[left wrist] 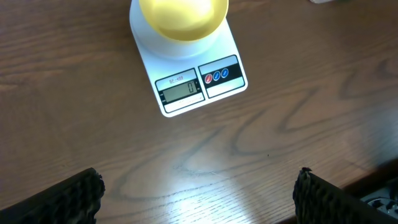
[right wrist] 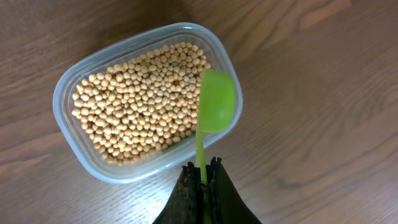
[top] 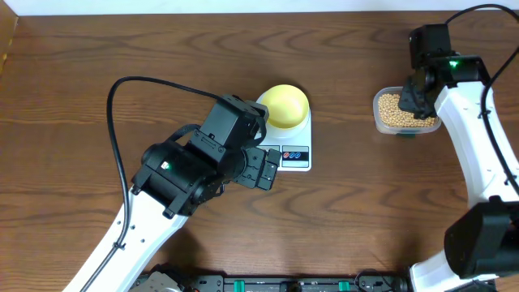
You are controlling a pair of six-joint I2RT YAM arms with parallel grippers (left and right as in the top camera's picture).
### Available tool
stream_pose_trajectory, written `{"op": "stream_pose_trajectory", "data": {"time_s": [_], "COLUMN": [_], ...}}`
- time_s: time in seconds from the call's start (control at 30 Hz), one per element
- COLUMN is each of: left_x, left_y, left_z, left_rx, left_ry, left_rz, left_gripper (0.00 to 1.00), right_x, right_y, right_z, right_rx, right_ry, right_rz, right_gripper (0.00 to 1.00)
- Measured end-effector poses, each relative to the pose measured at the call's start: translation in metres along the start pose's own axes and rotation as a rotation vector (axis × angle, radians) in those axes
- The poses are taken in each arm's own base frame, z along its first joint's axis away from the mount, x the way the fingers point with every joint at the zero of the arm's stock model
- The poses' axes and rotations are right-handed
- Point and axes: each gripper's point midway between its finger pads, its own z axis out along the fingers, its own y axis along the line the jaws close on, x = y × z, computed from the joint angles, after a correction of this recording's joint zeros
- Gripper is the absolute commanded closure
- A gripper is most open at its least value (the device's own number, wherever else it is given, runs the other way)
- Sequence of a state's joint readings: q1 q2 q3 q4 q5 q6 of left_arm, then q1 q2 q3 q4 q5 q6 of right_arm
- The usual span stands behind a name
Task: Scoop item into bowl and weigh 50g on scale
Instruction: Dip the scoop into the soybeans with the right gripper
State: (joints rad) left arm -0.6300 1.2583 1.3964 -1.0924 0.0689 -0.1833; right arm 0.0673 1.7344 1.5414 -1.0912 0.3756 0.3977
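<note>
1. Your left gripper (top: 263, 169): it hung over the wooden table (top: 73, 73) just left of the scale's front. Its fingers (left wrist: 74, 199) stood wide apart with nothing between them.
2. Scale (top: 298, 165): it lay flat on the table near the centre. In your left wrist view its display (left wrist: 181, 92) read 0, with the red and blue buttons (left wrist: 216, 76) beside it.
3. Bowl (top: 285, 104): pale yellow, it sat on the scale's rear platform.
4. Clear tub (right wrist: 65, 118): it stood on the table well apart from the scale, to the right. You had the beans (right wrist: 137, 99) inside it, filling most of the floor.
5. Green spoon (right wrist: 216, 102): its scoop was over the tub's right side. You could not tell whether it touched the beans.
6. Your right gripper (right wrist: 204, 186): it was clenched on the spoon's thin handle, above the tub.
</note>
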Motion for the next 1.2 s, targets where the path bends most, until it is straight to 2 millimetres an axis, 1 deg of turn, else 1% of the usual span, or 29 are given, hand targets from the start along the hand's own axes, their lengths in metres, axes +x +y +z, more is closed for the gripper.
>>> {"op": "stream_pose_trajectory", "data": {"time_s": [0.3,0.37,0.53,0.7,0.77,1.0,1.2], "left_x": [0.0,0.0,0.0,0.0,0.0,0.0,0.0], "left_y": [0.0,0.0,0.0,0.0,0.0,0.0,0.0], "left_z": [0.0,0.0,0.0,0.0,0.0,0.0,0.0], "left_rx": [0.0,0.0,0.0,0.0,0.0,0.0,0.0], "left_ry": [0.0,0.0,0.0,0.0,0.0,0.0,0.0], "left_rz": [0.0,0.0,0.0,0.0,0.0,0.0,0.0], "left_gripper": [0.0,0.0,0.0,0.0,0.0,0.0,0.0], "right_x": [0.015,0.017,0.022,0.032,0.034,0.032,0.03], "right_y": [0.015,0.017,0.025,0.04,0.042,0.036,0.026], "right_z": [0.047,0.052,0.052,0.051,0.051,0.054,0.054], "right_rx": [0.037,0.038,-0.013,-0.144,-0.202,-0.33,-0.448], "right_ry": [0.11,0.122,0.151,0.22,0.247,0.301,0.338], "right_rz": [-0.05,-0.054,-0.063,-0.062,-0.047,0.009,0.052], "right_gripper": [0.99,0.99,0.99,0.99,0.99,0.99,0.99]}}
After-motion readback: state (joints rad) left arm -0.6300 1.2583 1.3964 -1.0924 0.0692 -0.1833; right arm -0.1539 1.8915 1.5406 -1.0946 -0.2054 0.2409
